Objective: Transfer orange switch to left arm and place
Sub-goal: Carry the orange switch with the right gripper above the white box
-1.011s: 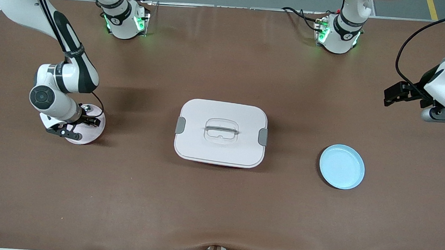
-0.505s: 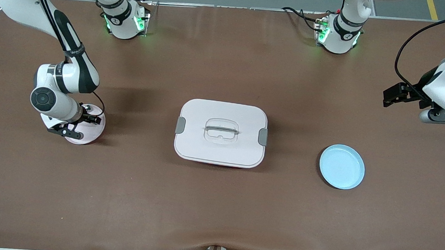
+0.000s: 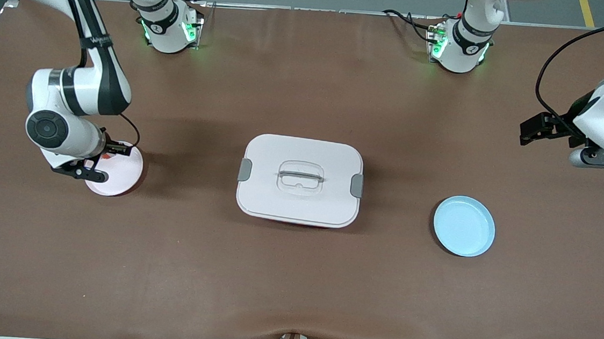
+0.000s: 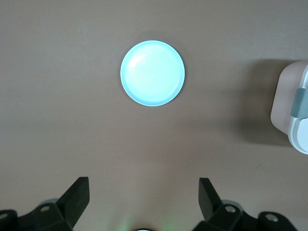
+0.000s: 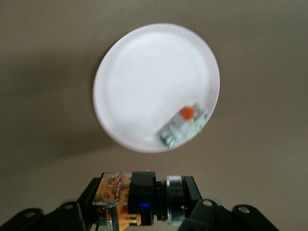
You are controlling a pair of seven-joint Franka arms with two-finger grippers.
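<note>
My right gripper [image 3: 112, 150] is shut on the orange switch [image 5: 140, 196], a black block with an orange, clear-capped end and a silver ring. It holds the switch in the air just above the pink plate [image 3: 121, 177], which shows white in the right wrist view [image 5: 144, 82]. A small white-and-orange scrap [image 5: 185, 126] lies at that plate's rim. The white box [image 3: 301, 180] with grey latches sits mid-table. My left gripper [image 3: 532, 128] hangs open and empty in the air at the left arm's end of the table, its fingers [image 4: 79, 195] wide apart.
A light blue plate [image 3: 463, 226] lies between the box and the left arm's end, nearer the front camera than the left gripper; it also shows in the left wrist view [image 4: 152, 73]. The box's edge [image 4: 291, 113] shows there too.
My right gripper has risen off the pink plate with the switch and drifted slightly toward the right arm's end. The left arm has barely moved.
</note>
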